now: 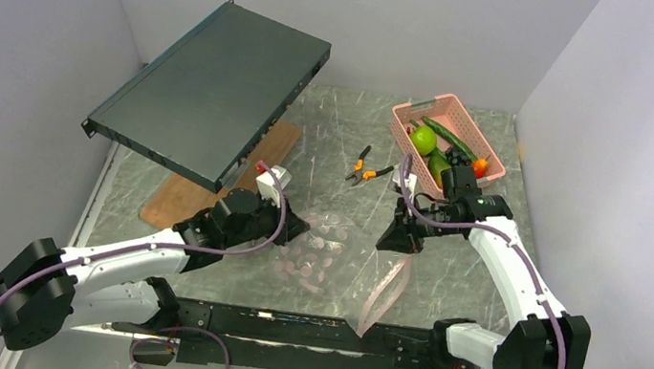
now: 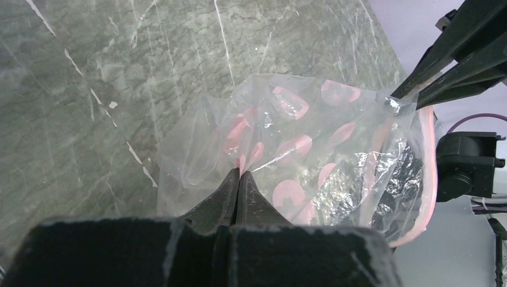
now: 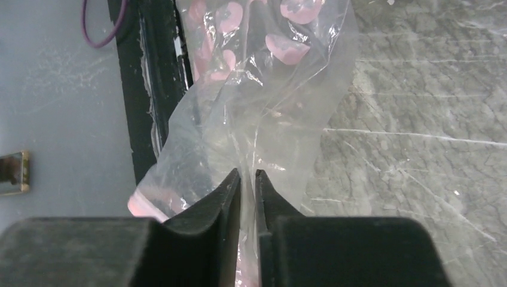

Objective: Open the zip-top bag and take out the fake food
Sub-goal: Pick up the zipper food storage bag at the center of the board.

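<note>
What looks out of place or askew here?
The dark flat metal case at the back left sits tilted, overhanging the wooden board rather than lying flat. Orange-handled pliers lie loose near the pink basket.

We look down on a scratched grey-green marbled tabletop (image 1: 330, 137), boxed in by plain pale walls: the back wall (image 1: 377, 8) at 12 o'clock, the side walls at 9 and 3. At 10 o'clock, a flat dark metal case (image 1: 211, 91) tilts over a wooden board (image 1: 197, 190). The light is soft and even.
</note>
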{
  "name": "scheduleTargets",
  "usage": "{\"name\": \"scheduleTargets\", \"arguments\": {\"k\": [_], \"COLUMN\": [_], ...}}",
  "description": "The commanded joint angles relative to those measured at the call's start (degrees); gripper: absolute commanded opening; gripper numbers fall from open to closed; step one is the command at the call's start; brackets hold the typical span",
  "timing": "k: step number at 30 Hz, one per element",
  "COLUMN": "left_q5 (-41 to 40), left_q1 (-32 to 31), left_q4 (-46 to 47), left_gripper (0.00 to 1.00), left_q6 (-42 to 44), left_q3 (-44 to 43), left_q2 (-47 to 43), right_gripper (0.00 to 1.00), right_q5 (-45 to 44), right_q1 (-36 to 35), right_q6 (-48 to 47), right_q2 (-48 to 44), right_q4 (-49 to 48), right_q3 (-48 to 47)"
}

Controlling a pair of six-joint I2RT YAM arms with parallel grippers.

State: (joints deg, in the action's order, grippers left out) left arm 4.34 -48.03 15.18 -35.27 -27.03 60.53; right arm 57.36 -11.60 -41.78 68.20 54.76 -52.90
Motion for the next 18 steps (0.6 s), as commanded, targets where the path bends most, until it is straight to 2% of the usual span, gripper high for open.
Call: {"name": "scheduleTargets", "arguments": {"k": [1, 3, 8, 12, 15, 18], "left_q5": [-0.84, -0.46, 0.47, 0.59, 0.73, 0.69], "left_q1": [0.13, 0.17, 0.16, 0.15, 0.19, 0.21], "left_q4": [0.14, 0.05, -0.64, -3.20, -5.52, -7.56], "left_gripper": [0.00, 0.04, 0.34, 0.68, 0.83, 0.90], "left_q6": [1.60, 1.79, 2.39, 3.64, 4.83, 5.82], "left_q3": [-2.00, -1.98, -1.61, -1.86, -2.21, -2.37], "left_q2": [-2.29, -2.64, -4.37, -6.80, -8.51, -10.14], "right_gripper": [0.07, 0.03, 0.00, 0.00, 0.00, 0.00], "right_q5": [-2.10, -3.13, -6.86, -11.23, -12.94, -14.39], "right_q1": [-0.28, -0.22, 0.16, 1.48, 6.39, 14.49], "right_q6": [-4.07, -5.82, -8.96, -11.92, -14.97, -20.80], "right_q2": [-0.75, -1.56, -3.73, -4.46, -4.58, -3.65], "right_q4": [3.61, 5.28, 8.31, 12.52, 16.62, 21.74], "right_q3": [-3.29, -4.28, -5.38, -7.29, -9.69, -13.07]}}
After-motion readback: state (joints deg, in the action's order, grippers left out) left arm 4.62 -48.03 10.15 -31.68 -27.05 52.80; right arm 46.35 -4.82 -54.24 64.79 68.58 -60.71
